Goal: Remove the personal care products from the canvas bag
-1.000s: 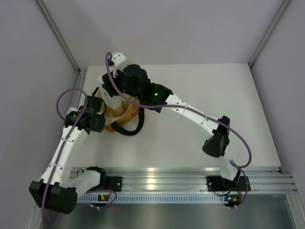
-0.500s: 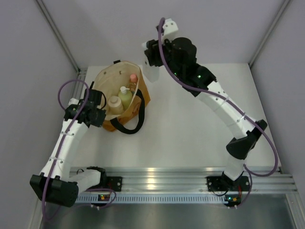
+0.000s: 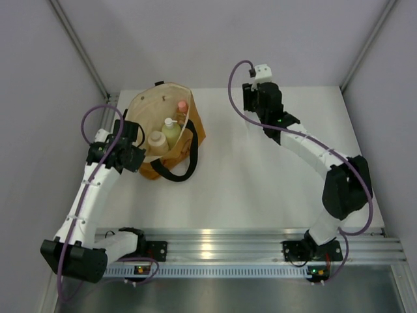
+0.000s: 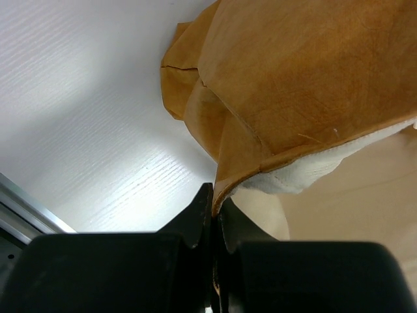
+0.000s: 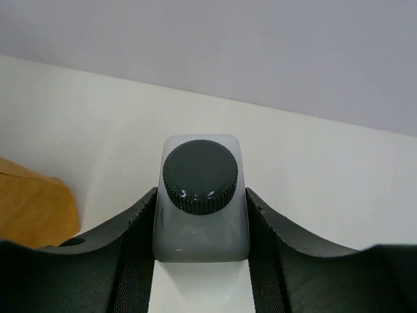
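Observation:
The mustard-tan canvas bag [image 3: 189,134] stands open at the table's back left. Inside it I see the orange-pink bottle [image 3: 183,105], the pale yellow-green pump bottle [image 3: 171,130] and the beige bottle [image 3: 157,140]. My left gripper [image 3: 138,155] is shut on the bag's near-left rim; the left wrist view shows the fingertips [image 4: 203,207] pinching the tan edge of the bag [image 4: 306,85]. My right gripper [image 3: 257,107] is at the back centre, right of the bag. It is shut on the white bottle with the dark cap [image 5: 201,195], which is partly hidden in the top view.
Black strap handles [image 3: 176,173] hang over the bag's front onto the table. A corner of the bag [image 5: 32,208] shows at the left of the right wrist view. Grey walls close off the back and both sides. An aluminium rail [image 3: 228,244] runs along the near edge.
My right arm has moved clear of the bag and swung right and back with the white bottle in it, uncovering the bag's opening. My left gripper has kept its hold on the rim.

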`<action>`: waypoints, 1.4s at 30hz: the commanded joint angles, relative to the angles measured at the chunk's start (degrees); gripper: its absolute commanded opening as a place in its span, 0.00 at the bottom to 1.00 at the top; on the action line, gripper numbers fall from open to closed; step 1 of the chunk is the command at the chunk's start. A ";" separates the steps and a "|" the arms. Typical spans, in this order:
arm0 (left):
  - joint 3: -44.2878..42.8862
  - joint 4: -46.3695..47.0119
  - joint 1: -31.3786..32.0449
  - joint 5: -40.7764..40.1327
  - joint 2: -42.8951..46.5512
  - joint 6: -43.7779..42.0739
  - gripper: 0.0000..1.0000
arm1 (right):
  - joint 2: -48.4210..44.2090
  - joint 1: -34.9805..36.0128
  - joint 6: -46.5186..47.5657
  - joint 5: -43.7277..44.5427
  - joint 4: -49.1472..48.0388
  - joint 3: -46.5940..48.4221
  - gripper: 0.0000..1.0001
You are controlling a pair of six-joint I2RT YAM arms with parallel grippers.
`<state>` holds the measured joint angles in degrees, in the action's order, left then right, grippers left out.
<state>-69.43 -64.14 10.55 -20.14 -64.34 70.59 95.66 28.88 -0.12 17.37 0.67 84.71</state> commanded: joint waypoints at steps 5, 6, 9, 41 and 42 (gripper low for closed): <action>-1.32 3.32 -0.26 4.05 0.00 -4.49 0.00 | 1.81 -1.99 0.74 -5.14 -38.54 -10.25 0.00; -1.32 3.23 -0.26 4.41 -0.17 -4.84 0.00 | 2.34 -2.08 0.56 -5.50 -39.24 -11.05 0.00; -1.15 3.23 -0.26 5.20 -0.70 -5.28 0.00 | 3.57 -2.08 0.56 -6.81 -46.34 -16.31 0.00; 0.52 3.23 -0.26 5.81 -0.97 -5.20 0.00 | 3.49 -2.25 -5.24 -8.05 -46.72 -22.31 0.79; 0.52 3.32 -0.26 5.81 -0.97 -5.20 0.00 | 2.35 -1.91 -4.98 -8.31 -45.50 -22.13 0.81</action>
<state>-69.43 -62.11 10.44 -15.88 -64.79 65.82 102.37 27.20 -5.56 10.41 -40.73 60.01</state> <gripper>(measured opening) 0.026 0.787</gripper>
